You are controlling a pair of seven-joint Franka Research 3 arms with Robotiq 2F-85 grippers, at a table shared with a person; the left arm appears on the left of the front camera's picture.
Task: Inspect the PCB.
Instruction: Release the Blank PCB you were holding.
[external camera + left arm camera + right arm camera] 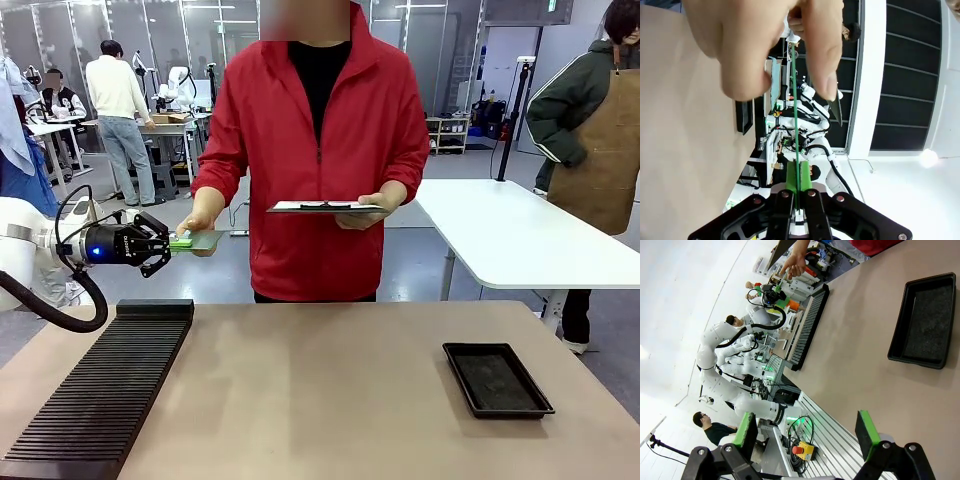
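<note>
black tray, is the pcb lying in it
No, the PCB is held in the air by the left tool and the person's hand, away from the black tray.

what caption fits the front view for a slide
Left gripper and a person's hand hold the PCB together, black tray lying at the right.

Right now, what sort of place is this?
Likely a robotics lab: the left end effector grips a circuit board a person also holds; a slotted rack and tray sit on the table.
</note>
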